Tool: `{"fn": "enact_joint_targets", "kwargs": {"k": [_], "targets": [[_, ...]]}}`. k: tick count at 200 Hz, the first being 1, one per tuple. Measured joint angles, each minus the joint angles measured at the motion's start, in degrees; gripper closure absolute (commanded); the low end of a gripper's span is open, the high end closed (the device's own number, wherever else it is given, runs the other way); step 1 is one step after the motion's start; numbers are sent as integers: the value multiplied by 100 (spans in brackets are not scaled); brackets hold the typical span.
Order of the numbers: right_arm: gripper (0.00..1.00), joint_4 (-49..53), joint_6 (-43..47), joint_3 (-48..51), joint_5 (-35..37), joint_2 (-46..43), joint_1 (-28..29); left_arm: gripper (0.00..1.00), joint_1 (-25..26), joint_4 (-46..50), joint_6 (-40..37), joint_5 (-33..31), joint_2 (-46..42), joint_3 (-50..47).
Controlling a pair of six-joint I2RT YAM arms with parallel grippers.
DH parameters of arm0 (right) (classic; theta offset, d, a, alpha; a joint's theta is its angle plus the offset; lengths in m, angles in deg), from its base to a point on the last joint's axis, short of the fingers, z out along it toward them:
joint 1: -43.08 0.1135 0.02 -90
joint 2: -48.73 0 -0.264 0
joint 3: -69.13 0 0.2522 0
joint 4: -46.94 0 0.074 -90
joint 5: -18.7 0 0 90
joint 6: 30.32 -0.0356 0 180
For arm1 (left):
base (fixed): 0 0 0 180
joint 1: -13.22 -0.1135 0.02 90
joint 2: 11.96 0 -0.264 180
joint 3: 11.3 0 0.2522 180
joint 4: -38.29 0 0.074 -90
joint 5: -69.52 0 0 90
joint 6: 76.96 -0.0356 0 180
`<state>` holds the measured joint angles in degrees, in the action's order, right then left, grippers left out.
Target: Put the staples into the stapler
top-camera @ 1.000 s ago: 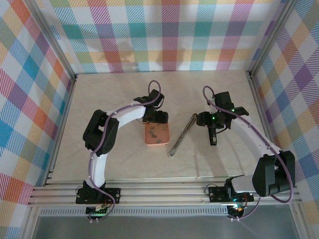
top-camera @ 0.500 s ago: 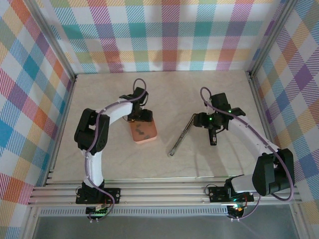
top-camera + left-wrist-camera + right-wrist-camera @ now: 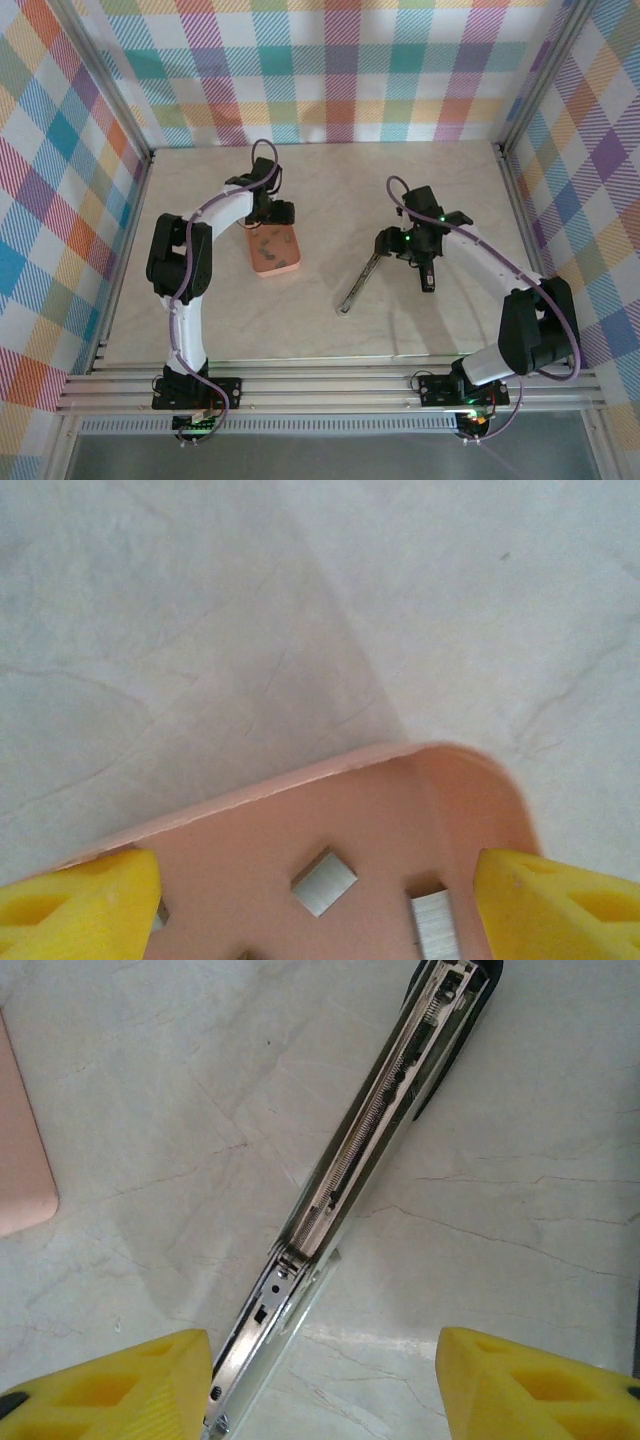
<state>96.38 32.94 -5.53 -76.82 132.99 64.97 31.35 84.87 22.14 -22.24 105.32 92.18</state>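
Left fingers (image 3: 75, 905) spread wide, over pink tray (image 3: 400, 800); staples (image 3: 324, 882) lie loose inside tray. Right fingers (image 3: 530, 1385) apart, empty, straddling opened stapler (image 3: 370, 1150), flat on table (image 3: 150, 1110), right of tray.

Staples (image 3: 323, 882) are grey, tray (image 3: 400, 810) salmon-pink, stapler (image 3: 370, 1130) silver and black, walls (image 3: 340, 70) pastel plaid.

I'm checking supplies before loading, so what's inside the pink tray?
Small grey staple strips lie loose on the pink tray floor. Yellow fingers cover both sides, so the full count is hidden.
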Motion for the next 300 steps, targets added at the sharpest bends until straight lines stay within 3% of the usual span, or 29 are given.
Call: {"fn": "enact_joint_targets", "kwargs": {"k": [34, 75, 118, 146, 251, 300], "targets": [[35, 2, -831, -83, 190, 262, 125, 18, -2, -66, 4, 260, -365, -269], [35, 15, -1139, -214, 291, 686, 181, 20, 33, -367, 4, 1060, -1622, -1333], [35, 57, -1169, -575, 337, 833, 136, 20, 562, -557, 111, 1480, -2474, -2151], [35, 164, -1362, -931, 426, 1259, 153, 20, 870, -680, 352, 1547, -2610, -2575], [40, 232, -1716, -1285, 597, 2498, 308, 20, 861, -796, 656, 1458, -2627, -2889], [56, 251, -1563, -1631, 549, 2855, 332, 20, 861, -796, 673, 1456, -2629, -2962]]}}
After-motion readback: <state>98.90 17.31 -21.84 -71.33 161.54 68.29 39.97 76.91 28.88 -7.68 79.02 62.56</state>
